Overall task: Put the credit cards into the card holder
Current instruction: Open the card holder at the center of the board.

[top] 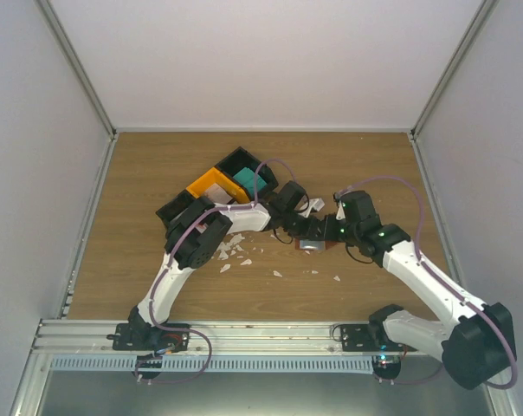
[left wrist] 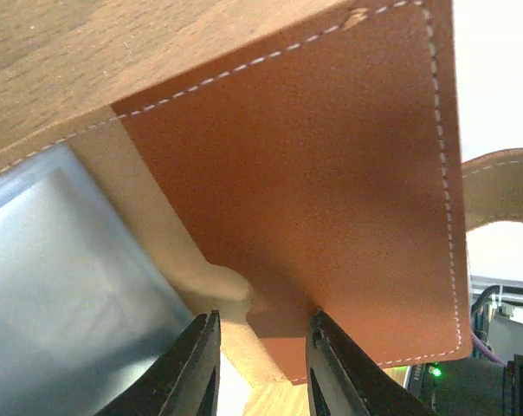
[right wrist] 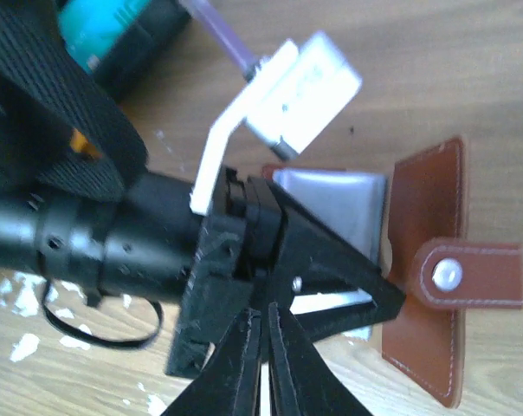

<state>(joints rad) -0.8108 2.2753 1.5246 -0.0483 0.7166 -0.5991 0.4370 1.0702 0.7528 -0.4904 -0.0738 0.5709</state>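
The reddish-brown card holder [top: 313, 246] lies open on the table between both grippers, its light blue inside [right wrist: 335, 204] facing up. Its snap strap [right wrist: 459, 276] lies across the outer flap [right wrist: 430, 217]. My left gripper [left wrist: 260, 325] is part open at the card holder's [left wrist: 331, 173] near edge, with a brown layer and the tan lip between its fingers. My right gripper [right wrist: 264, 316] is shut just behind the left gripper's fingers [right wrist: 365, 290], and I see no card in it. A teal credit card [top: 247, 180] lies in the black tray. A white strip [right wrist: 331, 303] shows between the left fingers.
The black-and-orange compartment tray [top: 211, 187] stands left of the left gripper [top: 301, 230]. Small white scraps [top: 235, 251] are scattered on the wood in front of it. The right gripper [top: 329, 232] and left gripper nearly touch. Enclosure walls ring the table.
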